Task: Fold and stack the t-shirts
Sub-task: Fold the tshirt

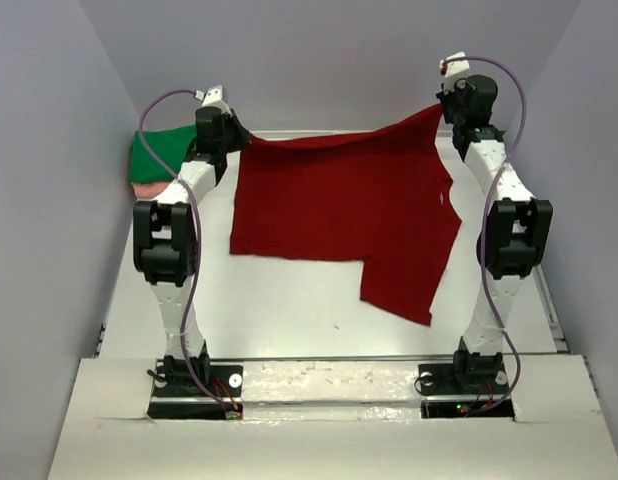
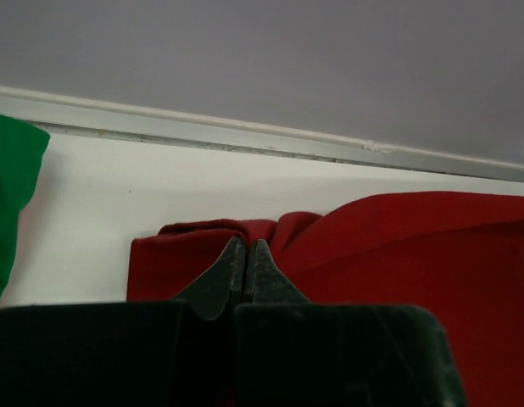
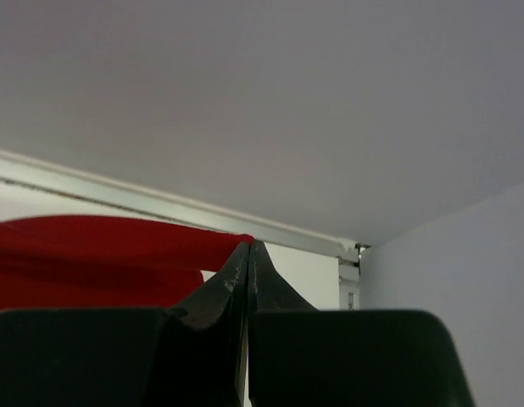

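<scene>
Grippers: your left gripper (image 2: 247,246) and right gripper (image 3: 249,246) are both closed tight, each one pinching a far corner of the red t-shirt (image 1: 339,210).
Red t-shirt: spread out and lifted at 12 o'clock, its lower part seems to rest on the table (image 1: 289,320); not folded yet.
Stack: the green t-shirt (image 1: 154,155) at 10 o'clock looks already folded.
Left for you: fold the red one, then stack it.

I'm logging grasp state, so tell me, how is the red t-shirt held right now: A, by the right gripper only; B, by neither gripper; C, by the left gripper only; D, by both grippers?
D: the left gripper and the right gripper are each shut on the far edge of the red t-shirt, one at each end.
</scene>
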